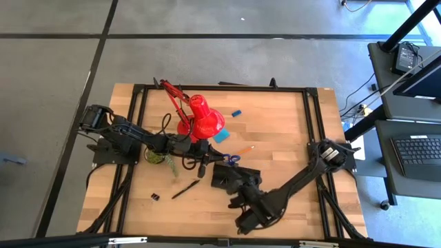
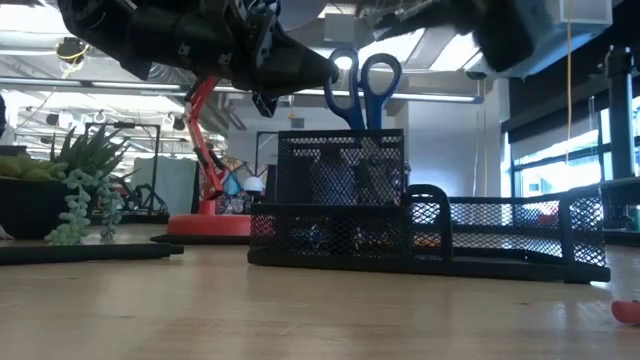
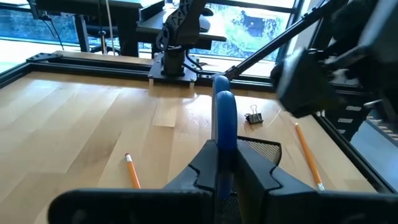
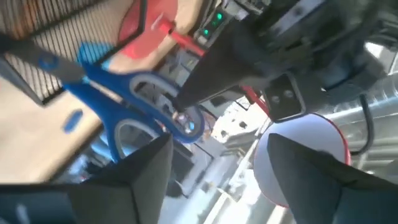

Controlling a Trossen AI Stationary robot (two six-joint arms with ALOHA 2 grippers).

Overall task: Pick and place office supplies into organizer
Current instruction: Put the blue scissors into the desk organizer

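The left gripper (image 3: pixel 224 180) is clamped on the scissors (image 3: pixel 224 118), blades down in the organizer (image 2: pixel 340 190), handles up (long axis vertical). The right gripper (image 4: pixel 211 162), fingers spread and empty, sits just beside the handles, the nearer arm.
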